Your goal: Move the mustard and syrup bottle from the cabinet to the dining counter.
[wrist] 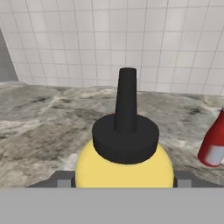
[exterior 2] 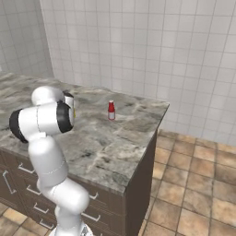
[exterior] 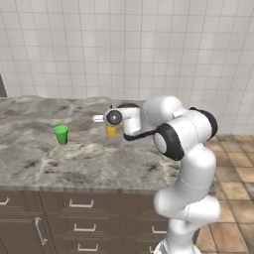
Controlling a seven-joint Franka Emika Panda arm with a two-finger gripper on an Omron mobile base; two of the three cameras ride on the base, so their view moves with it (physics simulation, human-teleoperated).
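Mustard [wrist: 124,164] sits between the end effector's [exterior: 112,125] fingers, apparently pinched, over the bench [exterior: 30,158] middle, toward its back edge. Releasing it tilted or too high could topple it toward the red bottle [exterior 2: 111,110].

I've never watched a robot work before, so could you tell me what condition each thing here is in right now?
mustard: upright, cap on, sitting between the gripper's fingers over the dining counter.
gripper: closed around the mustard.
red bottle: standing upright on the counter, cap on, untouched.
green cup: standing upright on the counter, mouth up.
drawers: all shut.
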